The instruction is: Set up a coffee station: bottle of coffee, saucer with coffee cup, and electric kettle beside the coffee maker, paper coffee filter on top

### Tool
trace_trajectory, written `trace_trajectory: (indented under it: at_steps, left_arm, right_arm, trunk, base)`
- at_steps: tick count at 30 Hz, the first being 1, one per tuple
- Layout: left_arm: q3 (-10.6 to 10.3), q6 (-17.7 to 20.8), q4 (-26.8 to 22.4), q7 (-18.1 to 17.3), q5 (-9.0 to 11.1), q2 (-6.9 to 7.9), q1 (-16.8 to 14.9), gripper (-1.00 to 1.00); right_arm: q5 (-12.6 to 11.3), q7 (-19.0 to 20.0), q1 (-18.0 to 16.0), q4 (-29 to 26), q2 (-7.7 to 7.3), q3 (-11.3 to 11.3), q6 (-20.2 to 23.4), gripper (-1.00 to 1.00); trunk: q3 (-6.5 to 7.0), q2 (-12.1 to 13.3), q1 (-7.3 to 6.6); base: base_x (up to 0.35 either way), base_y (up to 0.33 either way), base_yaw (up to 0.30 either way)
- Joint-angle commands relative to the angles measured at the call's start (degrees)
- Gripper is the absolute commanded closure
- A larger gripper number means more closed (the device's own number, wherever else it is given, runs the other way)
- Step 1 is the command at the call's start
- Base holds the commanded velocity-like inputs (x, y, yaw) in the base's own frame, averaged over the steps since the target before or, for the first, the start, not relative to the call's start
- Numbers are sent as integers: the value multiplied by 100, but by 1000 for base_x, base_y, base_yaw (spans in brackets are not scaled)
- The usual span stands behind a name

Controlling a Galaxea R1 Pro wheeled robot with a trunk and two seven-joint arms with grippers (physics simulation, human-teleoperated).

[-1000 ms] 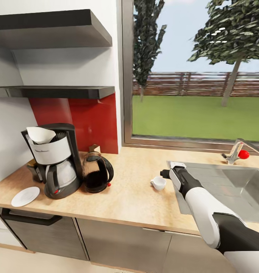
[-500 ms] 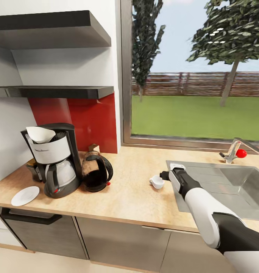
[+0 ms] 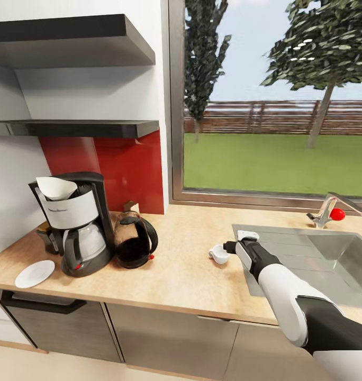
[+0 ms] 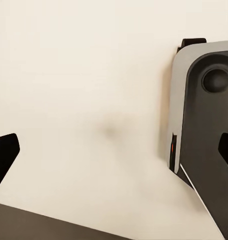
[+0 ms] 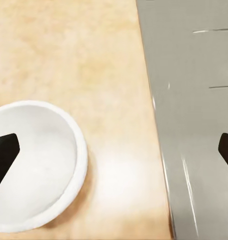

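Reaching for the tiny white coffee cup (image 3: 220, 254) with the right gripper (image 3: 229, 246), which hangs just beside it at the edge of the steel sink (image 3: 329, 264). In the right wrist view the two dark fingertips sit far apart at the frame edges, so the jaws are spread wide and hold nothing; the cup's white rim (image 5: 34, 165) lies off toward one finger, not centred between them. So my take: slide the gripper sideways until the cup wall or handle sits between the fingers, then drop lower and close gently, since a cup this small would probably skid or tip if nudged.

It stands on the long tan wood-look kitchen countertop (image 3: 181, 275), well apart from the small round flat white saucer (image 3: 35, 273), which lies just beside the black-and-silver coffee maker (image 3: 75, 227). The rounded glass electric kettle (image 3: 135, 241) is next to the machine too, so carry the cup high over both.

Left gripper: wide open over bare floor, empty.
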Motion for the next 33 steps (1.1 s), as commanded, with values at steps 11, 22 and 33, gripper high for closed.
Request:
trace_trajectory:
  at_steps: [11,22,33]
  left_arm:
    - [11,11,0,10,-33,-23,-7,-100]
    - [18,11,0,16,-33,-25,-6,-100]
    - [15,11,0,19,-33,-18,-5,-100]
  right_arm:
    - [-5,-19,2,134,0,-26,-64,-100]
    - [-6,-19,5,397,-4,-28,-256,-100]
    - [-9,-10,20,810,-2,-24,-654,-100]
  trunk:
    - [-13,-12,4]
    - [-13,-12,4]
    - [-13,-12,4]
  base:
    - [55,0,0]
    - [56,0,0]
    - [0,0,0]
